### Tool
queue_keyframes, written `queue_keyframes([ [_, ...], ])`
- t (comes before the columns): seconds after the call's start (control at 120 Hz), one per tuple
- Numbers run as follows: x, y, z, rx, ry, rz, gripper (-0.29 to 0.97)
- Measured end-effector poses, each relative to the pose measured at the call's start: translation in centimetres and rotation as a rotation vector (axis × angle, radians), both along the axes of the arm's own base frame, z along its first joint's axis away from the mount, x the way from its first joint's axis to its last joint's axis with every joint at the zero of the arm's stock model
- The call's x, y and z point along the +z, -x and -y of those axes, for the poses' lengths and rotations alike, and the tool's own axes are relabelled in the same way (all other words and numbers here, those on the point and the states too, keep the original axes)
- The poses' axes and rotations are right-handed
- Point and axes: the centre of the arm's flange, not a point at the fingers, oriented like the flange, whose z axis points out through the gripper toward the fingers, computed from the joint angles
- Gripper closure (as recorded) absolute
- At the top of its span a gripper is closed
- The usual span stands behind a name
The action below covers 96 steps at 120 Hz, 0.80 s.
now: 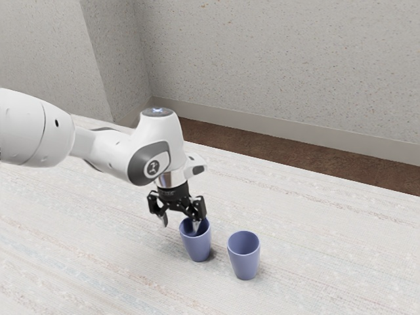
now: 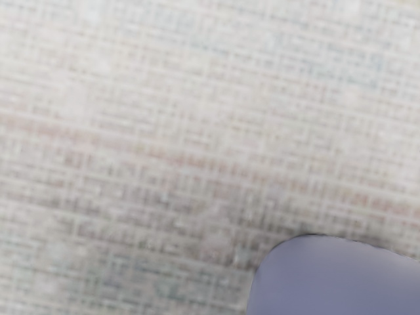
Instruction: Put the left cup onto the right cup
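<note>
Two blue-violet cups stand upright on the pale woven tabletop in the exterior view. The left cup sits just under my gripper. The right cup stands a short gap away toward the exterior view's right. My gripper points down at the left cup's rim with its fingers spread apart: one fingertip dips into the cup's mouth, the other hangs outside the cup's wall on the side away from the right cup. Neither finger presses the wall. In the wrist view a blurred blue shape, the left cup, lies close under my hand.
The tabletop spreads wide around both cups. Behind it run a brown floor strip and grey walls with a light baseboard. My white arm reaches in from the exterior view's left.
</note>
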Motion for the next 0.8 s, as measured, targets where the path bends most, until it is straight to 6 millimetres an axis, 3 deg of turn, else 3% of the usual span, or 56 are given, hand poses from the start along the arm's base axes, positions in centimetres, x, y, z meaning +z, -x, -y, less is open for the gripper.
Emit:
queue_keyframes([
  [0.292,-0.46,-0.53,0.55,-0.008,-0.002,-0.001,0.10],
  [0.567,-0.71,-0.48,0.51,0.000,0.001,-0.008,0.57],
  [0.8,-0.82,-0.47,0.64,0.004,0.004,-0.011,0.72],
])
